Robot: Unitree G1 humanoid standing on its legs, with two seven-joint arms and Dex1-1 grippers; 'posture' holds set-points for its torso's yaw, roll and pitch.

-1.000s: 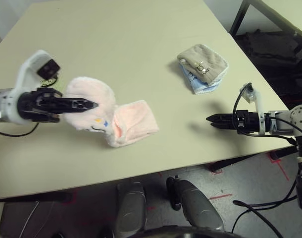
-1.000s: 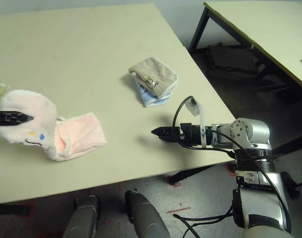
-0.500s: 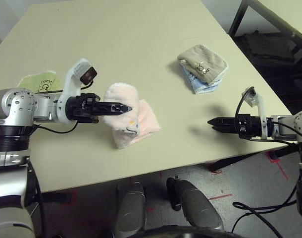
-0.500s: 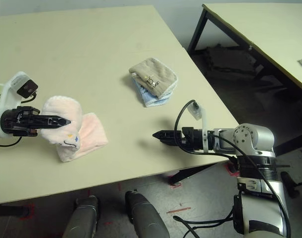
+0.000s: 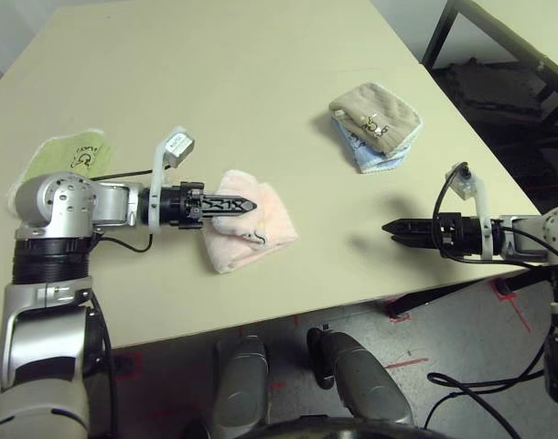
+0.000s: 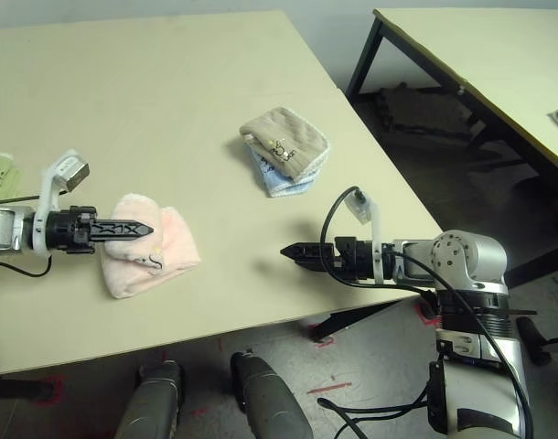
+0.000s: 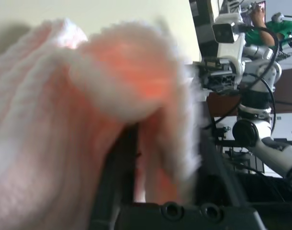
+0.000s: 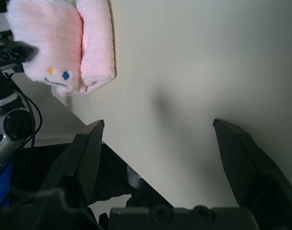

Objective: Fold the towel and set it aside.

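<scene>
Towel: pink terry, folded into a thick bundle, lower left of centre on the table. Probably soft, light, springy; best pinched across a doubled edge. Left gripper over it, finger spread unclear. Right gripper wide apart, empty.

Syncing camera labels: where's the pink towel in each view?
Left eye: towel left of centre, near the table's front edge.
Right eye: towel at left, near the front edge.
Left wrist: towel close up, over the fingers.
Right wrist: towel in a corner.
Shared landmark: left end effector lying over the towel.
</scene>
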